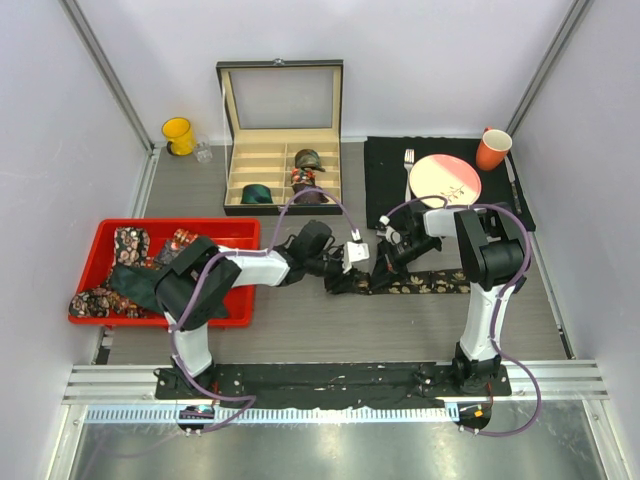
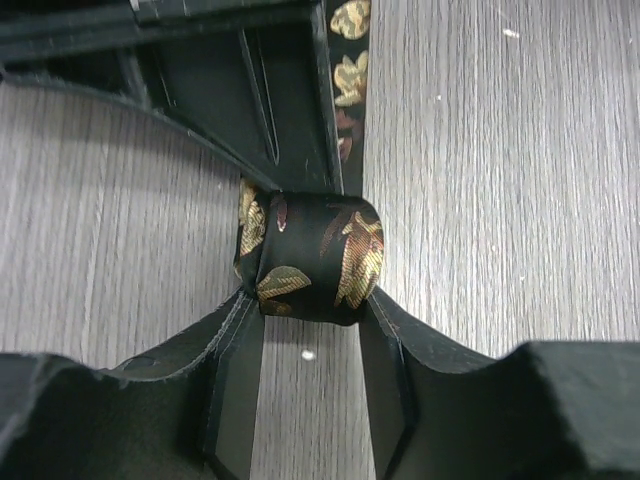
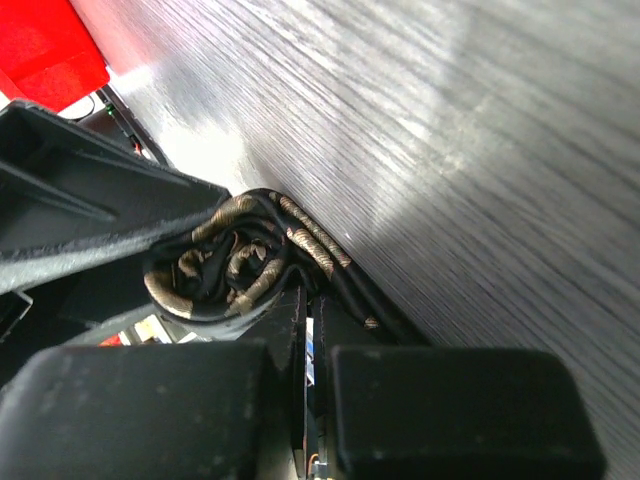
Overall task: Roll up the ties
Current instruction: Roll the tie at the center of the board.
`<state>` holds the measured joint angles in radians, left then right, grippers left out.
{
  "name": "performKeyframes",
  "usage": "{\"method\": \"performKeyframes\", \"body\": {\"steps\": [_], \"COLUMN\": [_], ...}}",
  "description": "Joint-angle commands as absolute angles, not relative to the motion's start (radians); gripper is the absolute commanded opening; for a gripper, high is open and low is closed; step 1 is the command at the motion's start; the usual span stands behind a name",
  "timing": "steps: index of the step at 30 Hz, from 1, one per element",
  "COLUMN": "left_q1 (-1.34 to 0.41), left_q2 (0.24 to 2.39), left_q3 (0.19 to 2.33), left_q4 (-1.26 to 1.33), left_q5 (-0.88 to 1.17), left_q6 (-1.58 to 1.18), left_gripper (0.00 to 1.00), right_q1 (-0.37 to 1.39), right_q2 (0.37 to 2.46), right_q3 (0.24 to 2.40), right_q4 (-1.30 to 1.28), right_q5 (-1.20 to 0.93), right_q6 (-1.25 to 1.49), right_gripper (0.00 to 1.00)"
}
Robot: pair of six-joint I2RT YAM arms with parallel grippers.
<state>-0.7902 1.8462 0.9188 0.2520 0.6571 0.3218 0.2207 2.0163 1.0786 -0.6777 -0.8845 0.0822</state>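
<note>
A dark tie with a gold-and-red leaf print lies on the table, its flat length [image 1: 430, 284] running right. Its left end is wound into a small coil [image 2: 315, 260]. My left gripper [image 2: 312, 292] has both fingertips pressed against the coil's sides. From the opposite side my right gripper [image 3: 322, 300] meets the coil [image 3: 225, 270] with its jaws shut; its tips are buried in the fabric. In the top view the left gripper [image 1: 352, 262] and the right gripper [image 1: 383, 262] face each other at the table's middle.
A red bin [image 1: 235, 232] at the left holds several loose ties [image 1: 130, 245]. An open box [image 1: 280, 170] at the back holds rolled ties [image 1: 258, 193]. A black mat [image 1: 390, 160] at the back right carries a plate [image 1: 445, 180], fork and orange cup [image 1: 493, 150]. A yellow cup [image 1: 178, 135] stands back left.
</note>
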Motion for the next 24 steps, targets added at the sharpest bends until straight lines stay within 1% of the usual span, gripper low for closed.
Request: {"method": "performKeyframes", "body": {"steps": [1,5,13,18,20,24], "left_q1": [-0.836,-0.838,-0.839,-0.836,-0.827,-0.805], "left_q2": [1.862,1.936,1.993,1.967,1.948,1.924], "left_q3": [0.992,1.022,1.025,0.986,0.977,0.962], "left_q4": [0.347,0.364,0.420,0.422,0.400,0.347], "left_q5": [0.704,0.696,0.730,0.735,0.744,0.781], "left_q6": [0.311,0.292,0.267,0.293,0.308,0.337], "left_gripper": [0.43,0.44,0.45,0.56,0.58,0.57], "right_q1": [0.241,0.245,0.249,0.252,0.252,0.252], "right_q2": [2.092,2.103,2.115,2.114,2.118,2.118], "right_q3": [1.066,1.068,1.078,1.075,1.074,1.069], "right_q4": [-0.560,-0.557,-0.545,-0.546,-0.549,-0.551], "right_q5": [-0.626,-0.627,-0.630,-0.627,-0.624,-0.621], "right_q6": [0.037,0.034,0.032,0.034,0.031,0.026], "right_gripper": [0.01,0.01,0.01,0.01,0.01,0.01]}}
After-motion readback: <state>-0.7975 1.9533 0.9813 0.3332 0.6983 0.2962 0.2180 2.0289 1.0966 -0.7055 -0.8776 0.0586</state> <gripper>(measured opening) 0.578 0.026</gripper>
